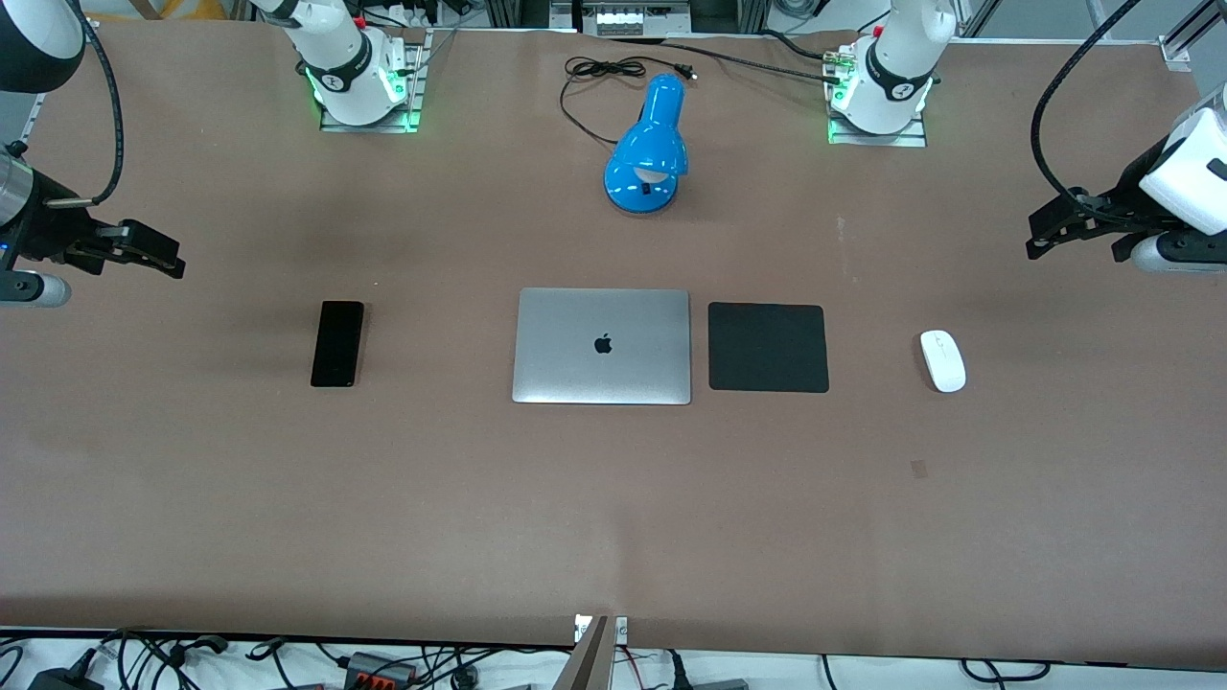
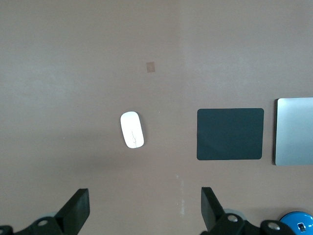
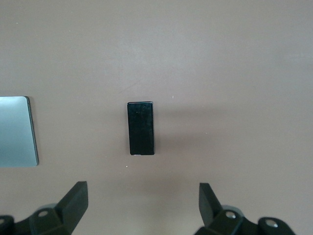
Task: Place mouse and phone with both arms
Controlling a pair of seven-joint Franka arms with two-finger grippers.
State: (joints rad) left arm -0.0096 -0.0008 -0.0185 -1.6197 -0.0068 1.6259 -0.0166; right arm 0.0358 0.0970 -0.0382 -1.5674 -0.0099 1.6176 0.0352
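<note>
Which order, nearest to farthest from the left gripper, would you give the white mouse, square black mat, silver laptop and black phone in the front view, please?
From the left gripper, jaws open:
1. Small white oval mouse, toward the left arm's end.
2. Square black mat, beside the laptop.
3. Closed silver laptop, mid-table.
4. Slim black phone, toward the right arm's end.

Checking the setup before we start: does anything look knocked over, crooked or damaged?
Nothing stands out. The phone, laptop, black mat and mouse lie flat in a row; the blue lamp looks intact.

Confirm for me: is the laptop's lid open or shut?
Shut. The laptop lies flat on the table, its silver lid with the logo facing up; no screen or keyboard shows.
</note>
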